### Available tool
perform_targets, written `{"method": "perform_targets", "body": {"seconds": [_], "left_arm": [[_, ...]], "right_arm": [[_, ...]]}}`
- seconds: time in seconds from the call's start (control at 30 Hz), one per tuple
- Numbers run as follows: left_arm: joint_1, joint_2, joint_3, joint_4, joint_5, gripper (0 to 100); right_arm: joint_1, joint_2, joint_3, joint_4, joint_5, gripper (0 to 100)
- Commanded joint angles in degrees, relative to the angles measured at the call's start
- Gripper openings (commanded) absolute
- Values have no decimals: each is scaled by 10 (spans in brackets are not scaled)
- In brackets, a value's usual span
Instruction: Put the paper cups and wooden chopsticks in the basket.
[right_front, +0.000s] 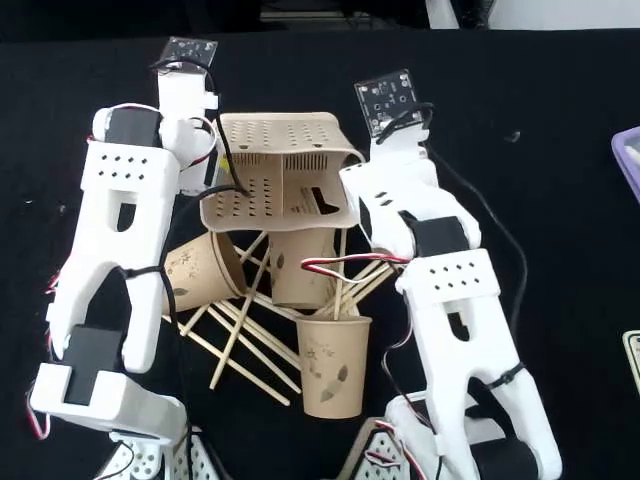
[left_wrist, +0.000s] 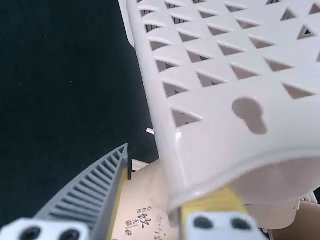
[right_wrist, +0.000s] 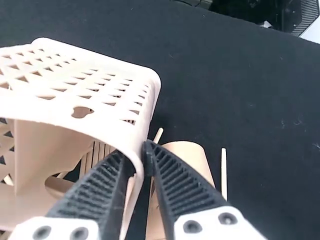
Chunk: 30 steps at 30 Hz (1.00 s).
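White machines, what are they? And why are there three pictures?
They are two white robot arms at a black table. One picture looks down from above. The other two come from a camera on each arm's wrist. On the table lie three brown paper cups and loose wooden chopsticks. The right pincer grips the rim of a tilted beige plastic basket with holes. The left pincer is open at the basket's other side.

Black cloth-covered table (right_front: 560, 120); purple-rimmed object (right_front: 628, 160) at right edge; pale wall strip (right_front: 570, 10) beyond.
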Motion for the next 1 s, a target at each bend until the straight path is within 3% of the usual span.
{"method": "perform_targets", "body": {"seconds": [0.0, 0.27, 0.47, 0.8, 0.97], "left_arm": [[-6, -10, -26, -4, 14, 30], [-6, -4, -81, 72, 28, 32], [-7, 24, -173, 172, 16, 33], [-19, 121, -188, 176, 27, 35], [-24, 131, -266, 174, 27, 49]], "right_arm": [[8, -16, -39, -3, 3, 10], [-4, -15, -119, 112, -24, 10], [-7, 50, -203, 179, -24, 10], [-4, 234, -431, 356, -19, 10], [-4, 300, -509, 373, -18, 11]]}}
